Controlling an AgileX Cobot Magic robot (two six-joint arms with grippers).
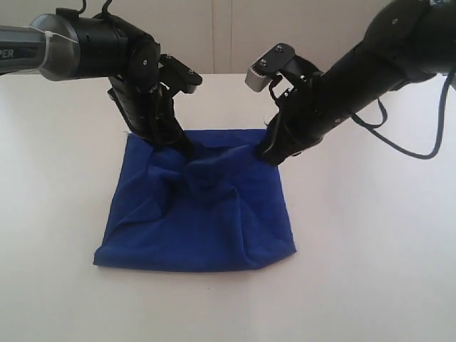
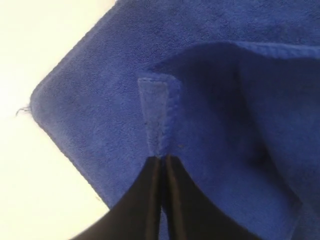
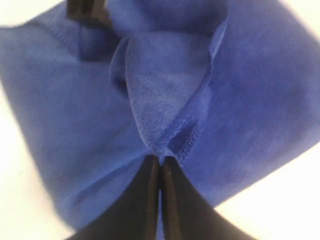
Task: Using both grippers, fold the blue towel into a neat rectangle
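Observation:
The blue towel (image 1: 196, 214) lies doubled over on the white table, rumpled, its upper layer sagging between two pinched corners at the far edge. My left gripper (image 1: 184, 146) is shut on the far left corner; in its wrist view the black fingers (image 2: 162, 161) clamp a hemmed tab of the towel (image 2: 155, 112). My right gripper (image 1: 268, 158) is shut on the far right corner, where its fingers (image 3: 161, 162) pinch a stitched fold of the towel (image 3: 165, 100). A loose thread (image 2: 21, 110) sticks out from the lower layer's corner.
The white table (image 1: 370, 249) surrounds the towel on all sides. A black cable (image 1: 420, 149) loops down from the right arm at the far right. A pale wall (image 1: 228, 35) stands behind the table.

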